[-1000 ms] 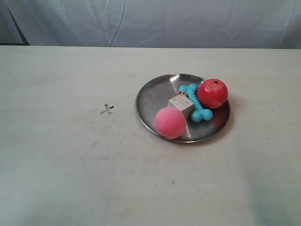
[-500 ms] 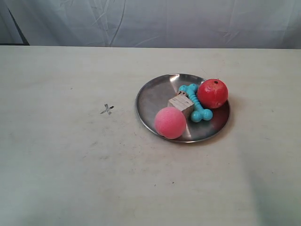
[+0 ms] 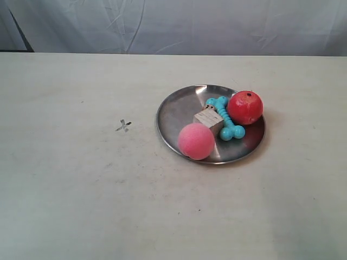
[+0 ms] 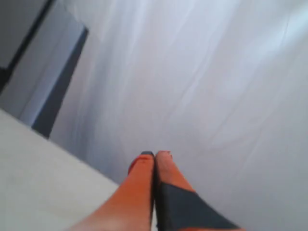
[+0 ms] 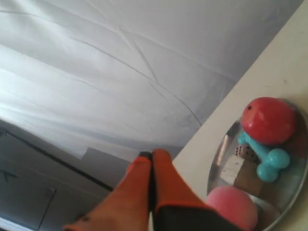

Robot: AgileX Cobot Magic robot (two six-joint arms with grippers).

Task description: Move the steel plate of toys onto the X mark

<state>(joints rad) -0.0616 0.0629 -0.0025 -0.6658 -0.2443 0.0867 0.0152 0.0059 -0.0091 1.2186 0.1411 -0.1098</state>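
Note:
The steel plate point(image 3: 179, 111) rests on the table right of centre in the exterior view. On it lie the fuzzy pink ball point(image 3: 196, 141), the glossy red ball point(image 3: 245, 107), the turquoise bone point(image 3: 225, 120) and the pale wooden block point(image 3: 209, 119). The small X mark point(image 3: 123, 125) lies on the table, left of the plate and apart from it. Neither arm shows in the exterior view. My right gripper point(image 5: 151, 155) is shut and empty, off to one side of the plate point(image 5: 221, 154); the brown die point(image 5: 242, 151) shows there. My left gripper point(image 4: 155, 154) is shut, empty, facing the backdrop.
A pale wrinkled cloth backdrop point(image 3: 179, 24) hangs behind the table's far edge. The off-white table top point(image 3: 81, 189) stretches wide around the plate.

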